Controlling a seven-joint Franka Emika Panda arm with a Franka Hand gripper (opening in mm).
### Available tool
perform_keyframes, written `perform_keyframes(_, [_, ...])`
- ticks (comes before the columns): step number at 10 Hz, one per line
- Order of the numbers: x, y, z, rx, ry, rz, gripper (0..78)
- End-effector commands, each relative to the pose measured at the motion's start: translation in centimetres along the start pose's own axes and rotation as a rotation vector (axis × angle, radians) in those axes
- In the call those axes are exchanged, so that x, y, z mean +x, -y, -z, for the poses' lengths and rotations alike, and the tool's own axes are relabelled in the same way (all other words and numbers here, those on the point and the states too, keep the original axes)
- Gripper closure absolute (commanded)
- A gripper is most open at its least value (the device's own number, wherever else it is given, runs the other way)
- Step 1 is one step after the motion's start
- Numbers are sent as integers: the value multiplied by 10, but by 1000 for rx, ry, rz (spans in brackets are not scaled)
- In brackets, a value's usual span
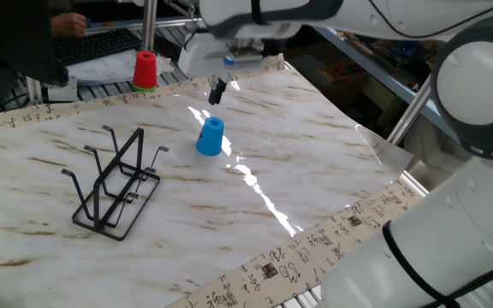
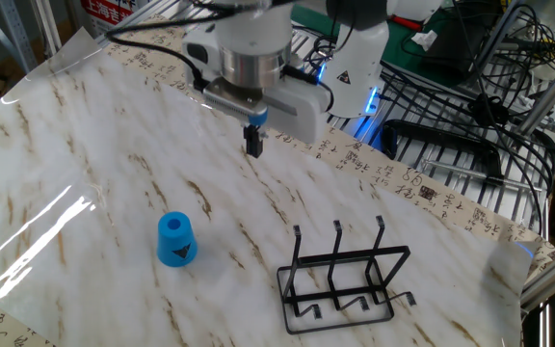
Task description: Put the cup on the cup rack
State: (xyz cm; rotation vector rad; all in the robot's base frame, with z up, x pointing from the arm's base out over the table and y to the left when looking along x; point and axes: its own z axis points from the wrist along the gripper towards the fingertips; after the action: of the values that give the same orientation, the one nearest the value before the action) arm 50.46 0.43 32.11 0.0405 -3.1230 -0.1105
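Open tabletop [image 1: 298,162] between cup [image 1: 211,137] and cup rack [image 1: 114,181].

Rows of black brush-style characters run along the beige paper border strip [image 1: 332,235] that edges the marble-patterned table [image 1: 298,145]. They show along its near and far edges in one fixed view, and along the far right edge [image 2: 432,198] in the other fixed view. The characters are too small to read. At the top left corner of the other fixed view, a red sign [image 2: 104,8] carries white characters, cut off by the frame and not legible. No other text, brand or number can be read.
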Motion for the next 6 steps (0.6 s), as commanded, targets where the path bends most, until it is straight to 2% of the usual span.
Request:
perform_keyframes(1, [-14,-7,44,-28,-14,-6,776])
perform_keyframes(3, [-15,-7,50,-23,-4,-19,776])
perform_keyframes(6, [-15,-7,50,-19,-6,-68,776])
